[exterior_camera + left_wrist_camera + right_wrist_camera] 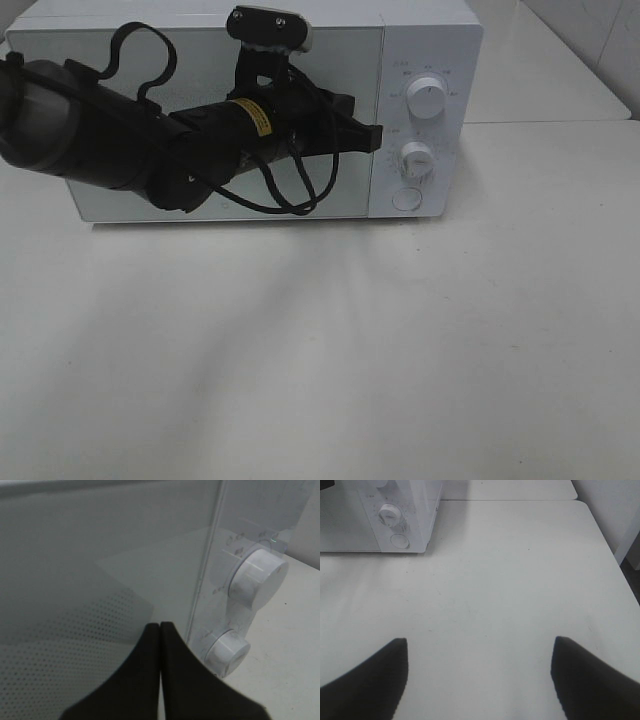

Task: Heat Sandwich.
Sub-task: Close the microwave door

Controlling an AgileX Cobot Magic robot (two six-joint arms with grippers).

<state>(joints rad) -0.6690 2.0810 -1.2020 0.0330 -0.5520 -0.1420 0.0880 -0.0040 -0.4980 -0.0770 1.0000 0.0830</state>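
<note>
From where I stand, the microwave [428,50] has a smooth white casing with a soft sheen; painted metal or plastic, I cannot tell. Its door [100,570] is glossy and mirror-like, with a fine dotted mesh showing through the pane. At three o'clock from the door, the upper knob [427,100] and lower knob [416,158] look like smooth white plastic. The table [320,350] is matt white and smooth. The left arm [110,140] wears a matt black shell, a shiny yellow label [260,117] and a rubbery black cable [290,205]. The left gripper [160,625] and right gripper [480,640] are both matt black.
</note>
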